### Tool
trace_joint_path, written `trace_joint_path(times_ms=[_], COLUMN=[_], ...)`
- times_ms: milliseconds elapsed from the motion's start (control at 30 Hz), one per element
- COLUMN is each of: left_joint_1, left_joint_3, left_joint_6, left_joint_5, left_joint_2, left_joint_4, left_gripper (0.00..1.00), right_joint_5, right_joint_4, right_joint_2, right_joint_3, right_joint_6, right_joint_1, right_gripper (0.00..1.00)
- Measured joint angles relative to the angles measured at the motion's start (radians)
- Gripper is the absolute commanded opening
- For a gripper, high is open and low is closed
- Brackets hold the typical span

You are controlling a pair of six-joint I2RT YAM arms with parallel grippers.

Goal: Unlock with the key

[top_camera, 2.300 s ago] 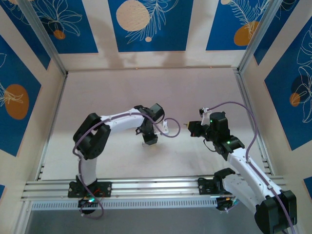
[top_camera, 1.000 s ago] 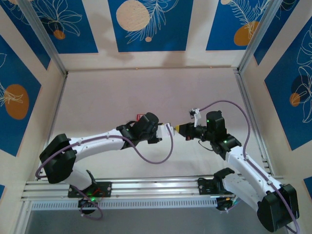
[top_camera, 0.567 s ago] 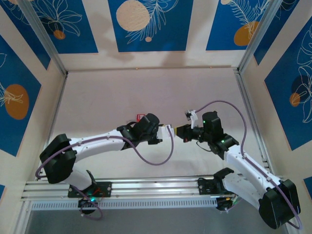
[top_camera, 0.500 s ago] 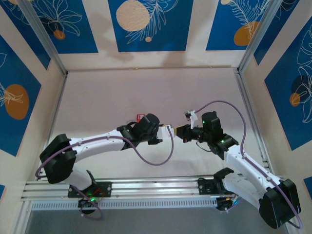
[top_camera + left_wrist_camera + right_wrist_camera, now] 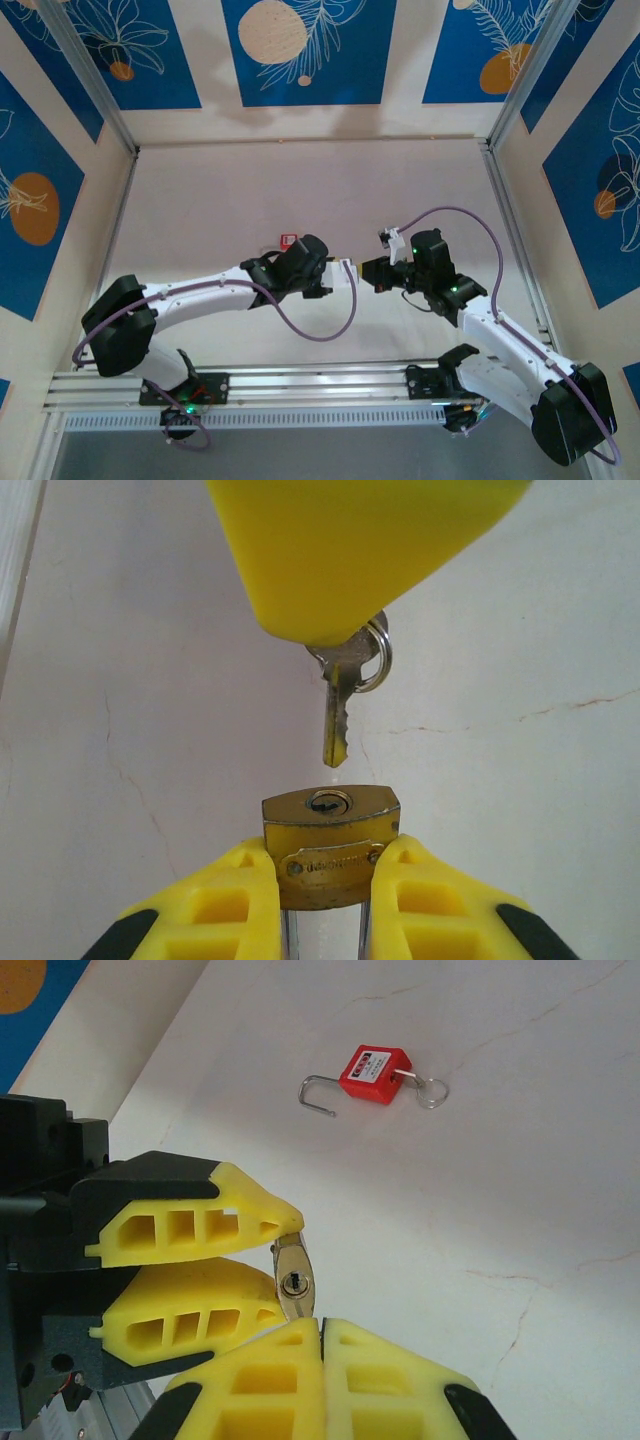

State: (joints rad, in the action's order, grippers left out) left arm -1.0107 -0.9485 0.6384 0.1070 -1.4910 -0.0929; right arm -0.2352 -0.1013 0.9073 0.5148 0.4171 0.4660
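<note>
The left end effector point(image 5: 328, 858) was clamped on a brass padlock point(image 5: 330, 825) over the desk point(image 5: 150, 680), its keyhole facing the key point(image 5: 338, 715), which the closed right end effector point(image 5: 320, 1328) pinched at the head, tip just short. Both looked like rigid, light, slippery metal.

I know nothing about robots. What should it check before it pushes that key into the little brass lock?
1. The left pincer clamps the small brass padlock: ok.
2. The right pincer pinches the silver key with ring: ok.
3. The keyhole faces the key tip, nothing between them: ok.
4. Tip exactly in line with the keyhole: cannot tell; it looks close from the left wrist.
5. The red padlock lies on the table, apart from both pincers: ok.
</note>
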Motion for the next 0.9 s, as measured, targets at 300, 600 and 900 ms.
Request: trace_joint_path(times_ms=[300, 600, 900], left_joint_1=[-0.001, -0.003, -0.005], left_joint_3=[0.000, 0.000, 0.000], left_joint_6=[0.000, 0.000, -0.007], left_joint_5=[0.002, 0.004, 0.045], left_joint_2=[0.000, 0.000, -0.012], left_joint_4=[-0.001, -0.001, 0.029], left_gripper=[0.14, 0.14, 0.31], right_joint_5=[0.000, 0.012, 0.107], right_joint_4=[0.003, 0.006, -0.031], right_joint_2=[0.017, 0.030, -0.014], right_joint_3=[0.000, 0.000, 0.000], right_joint_6=[0.000, 0.001, 0.009], right_joint_1=[0.006, 0.013, -0.031], right_gripper=[0.00, 0.00, 0.00])
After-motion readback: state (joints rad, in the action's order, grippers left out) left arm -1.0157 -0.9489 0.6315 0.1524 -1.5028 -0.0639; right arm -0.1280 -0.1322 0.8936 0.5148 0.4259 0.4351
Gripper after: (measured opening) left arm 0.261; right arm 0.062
